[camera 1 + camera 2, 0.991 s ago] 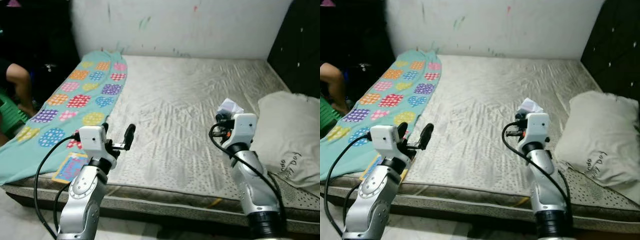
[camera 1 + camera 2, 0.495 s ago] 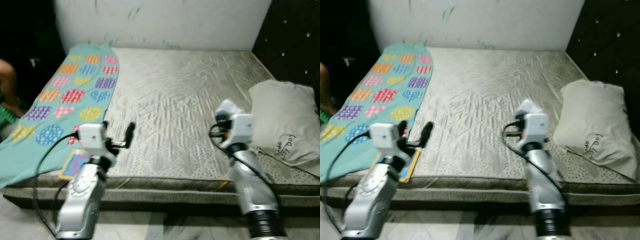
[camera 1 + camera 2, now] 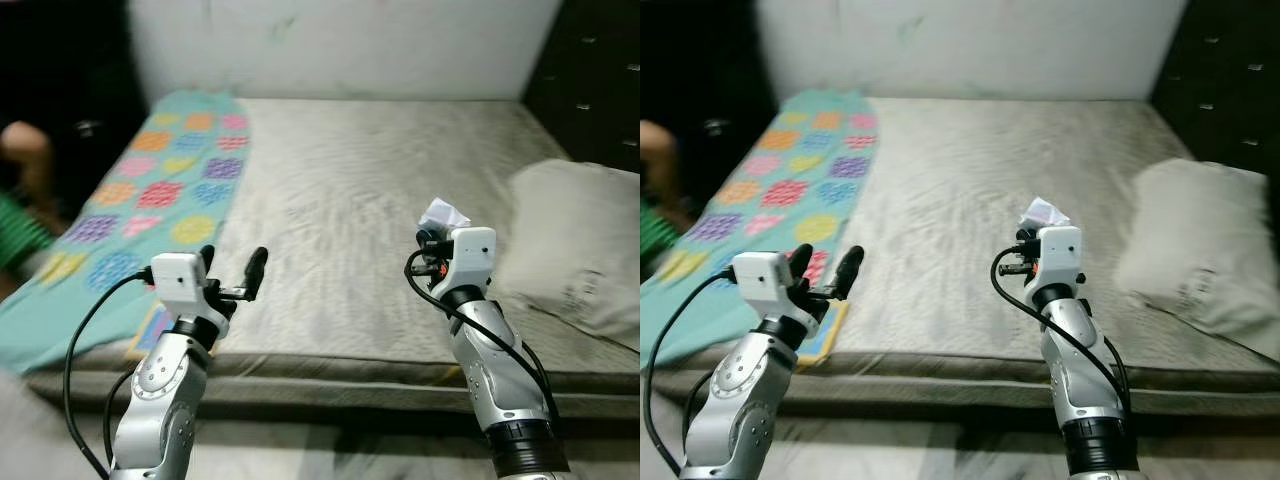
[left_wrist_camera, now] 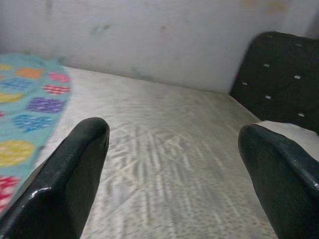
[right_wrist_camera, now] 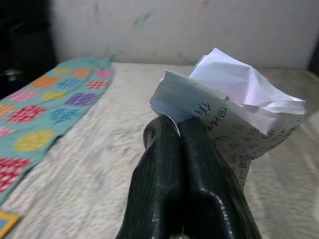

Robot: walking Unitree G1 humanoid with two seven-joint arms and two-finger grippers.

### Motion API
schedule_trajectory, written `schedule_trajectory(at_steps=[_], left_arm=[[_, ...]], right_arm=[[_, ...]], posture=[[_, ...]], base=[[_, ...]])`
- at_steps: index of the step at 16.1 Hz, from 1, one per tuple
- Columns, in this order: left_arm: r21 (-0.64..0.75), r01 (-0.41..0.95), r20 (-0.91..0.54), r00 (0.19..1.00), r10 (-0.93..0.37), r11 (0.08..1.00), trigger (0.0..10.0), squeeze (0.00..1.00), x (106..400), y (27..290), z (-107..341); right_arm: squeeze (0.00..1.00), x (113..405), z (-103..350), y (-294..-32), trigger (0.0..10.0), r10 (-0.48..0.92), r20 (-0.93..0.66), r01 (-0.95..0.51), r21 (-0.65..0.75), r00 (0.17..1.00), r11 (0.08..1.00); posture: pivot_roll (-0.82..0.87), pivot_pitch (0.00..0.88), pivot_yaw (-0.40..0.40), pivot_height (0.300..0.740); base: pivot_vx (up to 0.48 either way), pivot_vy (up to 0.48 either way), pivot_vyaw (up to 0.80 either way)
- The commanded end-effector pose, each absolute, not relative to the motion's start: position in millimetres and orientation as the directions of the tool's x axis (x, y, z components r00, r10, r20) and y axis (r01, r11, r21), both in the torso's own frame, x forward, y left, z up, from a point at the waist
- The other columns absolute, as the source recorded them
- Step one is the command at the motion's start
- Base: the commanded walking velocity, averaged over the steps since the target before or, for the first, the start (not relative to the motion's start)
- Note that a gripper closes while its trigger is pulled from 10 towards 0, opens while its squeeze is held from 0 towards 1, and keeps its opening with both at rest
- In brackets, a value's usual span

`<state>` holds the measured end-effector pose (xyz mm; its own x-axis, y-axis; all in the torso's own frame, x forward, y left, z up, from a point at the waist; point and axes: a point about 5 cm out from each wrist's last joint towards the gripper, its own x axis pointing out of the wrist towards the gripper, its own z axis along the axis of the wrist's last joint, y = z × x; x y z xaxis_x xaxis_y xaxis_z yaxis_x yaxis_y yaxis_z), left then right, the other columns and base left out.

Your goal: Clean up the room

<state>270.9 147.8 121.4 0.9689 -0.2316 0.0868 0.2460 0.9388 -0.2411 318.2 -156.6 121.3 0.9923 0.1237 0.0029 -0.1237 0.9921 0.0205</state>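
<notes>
A crumpled sheet of white paper with handwriting (image 5: 234,109) is pinched in my right gripper (image 5: 175,128), which is shut on it. That paper (image 3: 443,214) is held above the near right part of the bare grey mattress (image 3: 340,170). My left gripper (image 3: 232,262) is open and holds nothing; it hovers over the mattress's near left edge. In the left wrist view its two black fingers (image 4: 75,164) stand wide apart over the mattress.
A teal blanket with coloured patches (image 3: 150,190) lies along the mattress's left side. A yellow-edged card or book (image 3: 828,325) sits at its near end. A pale pillow (image 3: 575,240) lies on the right by the dark padded headboard (image 3: 590,70). A person (image 3: 25,160) sits at far left.
The camera has shifted and the picture is slightly blurred. Both arms keep the same pose, and the paper stays in the right gripper.
</notes>
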Motion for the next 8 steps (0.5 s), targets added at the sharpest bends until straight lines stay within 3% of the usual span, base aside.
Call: schedule_trajectory(at_steps=[1,4,8], left_arm=[[-0.236,0.273,0.107,0.961,-0.254,0.933,10.0,0.00,271.3,144.4,126.2],[-0.234,0.274,0.108,0.961,-0.255,0.933,10.0,0.00,271.5,144.2,126.4],[-0.239,0.234,0.083,0.972,-0.221,0.942,10.0,0.00,273.1,145.8,123.7]], right_arm=[[0.00,319.2,125.4,-159.3,10.0,0.115,0.021,-0.116,0.017,0.993,0.993],[0.00,319.3,125.4,-159.7,10.0,0.114,0.021,-0.115,0.016,0.993,0.993],[0.00,319.2,124.9,-160.9,10.0,0.112,0.021,-0.112,0.014,0.994,0.994]], posture=[[-0.06,0.027,0.017,0.740],[-0.06,0.026,0.017,0.740],[-0.06,0.025,0.018,0.740]], base=[[0.307,0.000,-0.70],[0.315,0.000,-0.17],[0.000,0.000,0.00]])
